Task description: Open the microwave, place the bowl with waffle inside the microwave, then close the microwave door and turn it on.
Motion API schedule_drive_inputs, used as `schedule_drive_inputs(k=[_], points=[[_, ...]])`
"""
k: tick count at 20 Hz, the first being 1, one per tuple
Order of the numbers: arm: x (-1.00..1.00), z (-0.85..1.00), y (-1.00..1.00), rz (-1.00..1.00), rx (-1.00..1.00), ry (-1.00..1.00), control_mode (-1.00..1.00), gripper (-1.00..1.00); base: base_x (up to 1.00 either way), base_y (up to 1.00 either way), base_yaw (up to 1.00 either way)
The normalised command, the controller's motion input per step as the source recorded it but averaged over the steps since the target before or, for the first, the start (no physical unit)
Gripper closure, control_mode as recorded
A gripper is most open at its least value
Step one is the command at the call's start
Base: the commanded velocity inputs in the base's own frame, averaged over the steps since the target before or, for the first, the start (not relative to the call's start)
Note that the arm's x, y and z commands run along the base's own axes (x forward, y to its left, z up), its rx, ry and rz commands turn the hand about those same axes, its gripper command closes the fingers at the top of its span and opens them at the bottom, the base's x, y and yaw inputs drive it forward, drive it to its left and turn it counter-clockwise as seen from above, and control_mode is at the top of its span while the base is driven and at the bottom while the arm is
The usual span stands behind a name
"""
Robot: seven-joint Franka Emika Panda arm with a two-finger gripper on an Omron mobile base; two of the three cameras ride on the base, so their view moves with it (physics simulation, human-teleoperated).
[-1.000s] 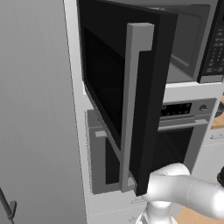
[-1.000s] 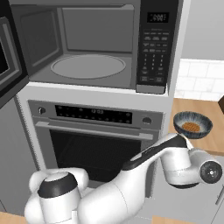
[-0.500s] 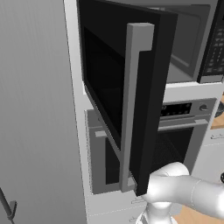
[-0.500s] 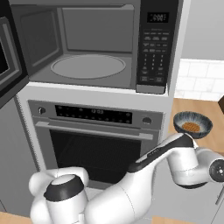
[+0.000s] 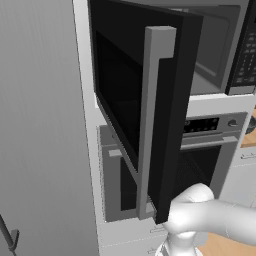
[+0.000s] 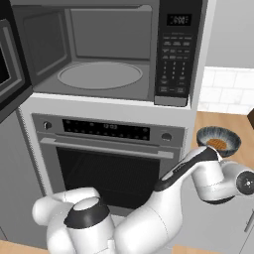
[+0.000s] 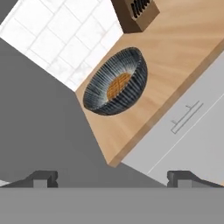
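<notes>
Gripper (image 7: 112,177) open and empty at frame bottom, fingertips spread wide.
Dark ribbed bowl (image 7: 116,82) holding golden waffle (image 7: 119,85) sits centre, on wooden counter (image 7: 183,48).

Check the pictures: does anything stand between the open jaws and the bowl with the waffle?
Nothing visible does. In the hand view the bowl sits on the wooden counter, with open space between it and the gripper. A dark block stands beyond the bowl, not in the path.

Microwave door (image 6: 10,74) cut by frame edge; keypad (image 6: 173,54) labels illegible.
</notes>
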Motion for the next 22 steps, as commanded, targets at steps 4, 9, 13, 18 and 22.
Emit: schedule_drive_inputs(k=[4, 9, 13, 18, 22], points=[[0.32, -0.06, -0.18, 0.01, 0.07, 0.03, -1.00, -1.00, 0.00, 0.00, 0.00], [0.27, 0.00, -0.11, 0.02, 0.13, 0.10, -1.00, -1.00, 0.00, 0.00, 0.00], [0.29, 0.00, -0.09, 0.02, 0.12, 0.08, -1.00, -1.00, 0.00, 0.00, 0.00], [0.17, -0.09, -0.02, 0.00, 0.04, 0.01, -1.00, -1.00, 0.00, 0.00, 0.00], [0.21, -0.09, 0.00, 0.00, 0.02, 0.04, -1.00, -1.00, 0.00, 0.00, 0.00]])
